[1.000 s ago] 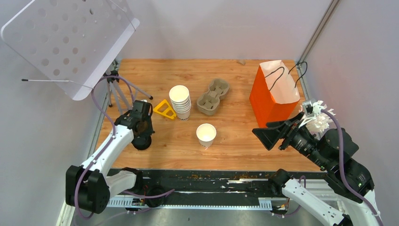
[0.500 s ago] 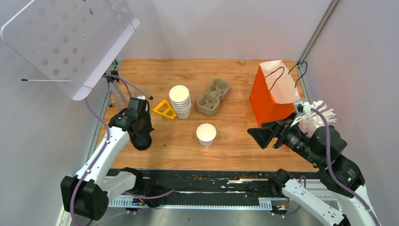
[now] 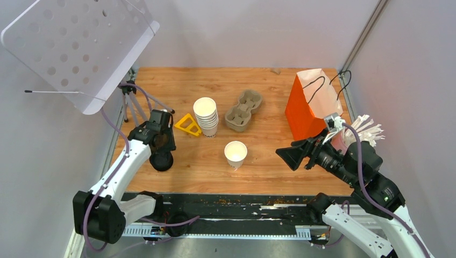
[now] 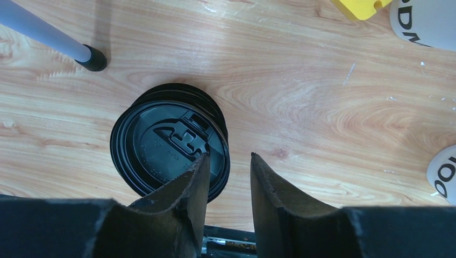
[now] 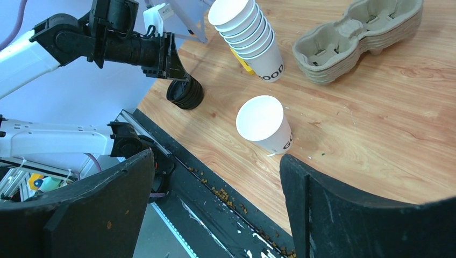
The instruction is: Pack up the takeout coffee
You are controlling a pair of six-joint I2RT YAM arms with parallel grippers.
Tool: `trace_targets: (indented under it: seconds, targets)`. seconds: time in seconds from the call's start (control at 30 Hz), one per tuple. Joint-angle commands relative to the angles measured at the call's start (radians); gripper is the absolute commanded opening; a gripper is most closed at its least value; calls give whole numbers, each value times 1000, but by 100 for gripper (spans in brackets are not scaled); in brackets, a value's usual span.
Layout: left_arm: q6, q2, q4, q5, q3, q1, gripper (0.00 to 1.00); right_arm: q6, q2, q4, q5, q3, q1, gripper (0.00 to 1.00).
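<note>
A single white paper cup (image 3: pixel 235 153) with dark lettering stands upright and open near the table's middle, with no lid on it; it also shows in the right wrist view (image 5: pixel 266 124). A stack of black lids (image 3: pixel 162 161) sits at the left. My left gripper (image 4: pixel 230 157) is open just above this stack (image 4: pixel 166 142). Its left finger is over the top lid's right rim and its right finger is over bare wood. My right gripper (image 5: pixel 215 156) is wide open and empty, hovering right of the cup (image 3: pixel 293 156).
A stack of lidless white cups (image 3: pixel 206 115) and a yellow wedge (image 3: pixel 188 124) stand behind the cup. Pulp cup carriers (image 3: pixel 243 110) lie at the back middle. An orange paper bag (image 3: pixel 309 107) stands open at the right. A tripod (image 3: pixel 134 102) stands at the left edge.
My right gripper has moved left, closer to the single cup. My left gripper has shifted only slightly over the lids. The cup and lids have not moved.
</note>
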Motion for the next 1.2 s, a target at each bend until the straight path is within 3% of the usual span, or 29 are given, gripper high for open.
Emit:
trace_targets:
  seconds: [0.0,0.37,0.53,0.83,1.17]
  targets:
    - [9,3,50,-39,-21,6,42,-14,-5,29,6,47,-2,87]
    - [9,30,77,-40,-48,6,41,-9,-7,23,10,56,-1,87]
    - [7,42,89,-32,-58,6,33,-10,-9,18,12,68,-2,87]
    - [3,60,95,-32,-61,6,33,-13,-11,23,7,73,-2,87]
    - [0,58,89,-14,-55,6,19,-17,-12,17,14,78,-2,87]
